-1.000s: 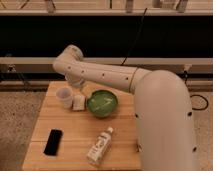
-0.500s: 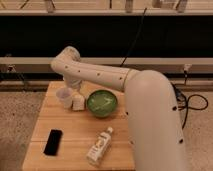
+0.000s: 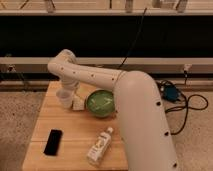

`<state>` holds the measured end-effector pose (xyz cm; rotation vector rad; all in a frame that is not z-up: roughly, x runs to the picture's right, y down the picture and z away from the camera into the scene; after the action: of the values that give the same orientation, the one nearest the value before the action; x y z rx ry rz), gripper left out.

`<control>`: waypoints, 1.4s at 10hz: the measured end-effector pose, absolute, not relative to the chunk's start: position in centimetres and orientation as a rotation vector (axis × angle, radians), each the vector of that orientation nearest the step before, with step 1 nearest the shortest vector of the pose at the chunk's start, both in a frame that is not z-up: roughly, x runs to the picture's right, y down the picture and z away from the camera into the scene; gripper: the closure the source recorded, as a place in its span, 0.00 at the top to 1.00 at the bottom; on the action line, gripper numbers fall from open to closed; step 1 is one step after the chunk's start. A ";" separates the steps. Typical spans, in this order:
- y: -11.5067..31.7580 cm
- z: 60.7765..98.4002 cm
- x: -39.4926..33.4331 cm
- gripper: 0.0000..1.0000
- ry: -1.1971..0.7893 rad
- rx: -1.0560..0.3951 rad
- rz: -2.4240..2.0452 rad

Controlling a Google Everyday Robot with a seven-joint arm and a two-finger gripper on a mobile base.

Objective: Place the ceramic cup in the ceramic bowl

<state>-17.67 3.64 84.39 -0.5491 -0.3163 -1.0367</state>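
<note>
1. The gripper [image 3: 69,91] hangs at the rim of the ceramic cup [image 3: 63,98]. I cannot tell whether it is open or clamped on the cup.
2. The cup stands upright on the wooden table [image 3: 75,135], left of the ceramic bowl [image 3: 100,102], with a small white block [image 3: 78,104] between them.
3. Over the last 1 s the cup has not shifted, so I judge that no lift has begun.
4. The arm's elbow has drifted slightly left, and its thick link now hides the bowl's right edge.
</note>
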 end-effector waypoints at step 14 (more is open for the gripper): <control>6.6 87.3 -18.1 0.40 -0.367 -0.579 -1.036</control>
<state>-18.11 6.56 87.31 -0.5792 -0.3668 -1.0357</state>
